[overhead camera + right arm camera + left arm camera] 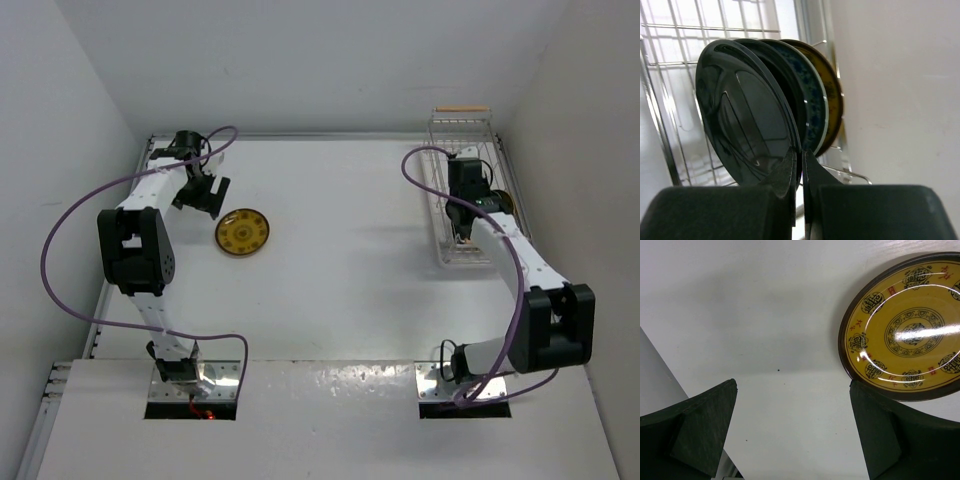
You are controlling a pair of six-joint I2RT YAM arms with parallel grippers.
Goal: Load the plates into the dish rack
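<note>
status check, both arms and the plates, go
Left gripper open beside yellow plate. Right gripper shut on black plate in rack. Nothing in the way.

plate (242,232) on table (340,285) left, four plates (740,125) in rack (462,128) right

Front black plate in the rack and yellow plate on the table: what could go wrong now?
1. The right end effector pinches only the rim of the front black plate, which stands tilted in the dish rack; released, it may tip.
2. The left end effector is open beside the yellow plate, which lies flat; closing now would grip only air.
</note>
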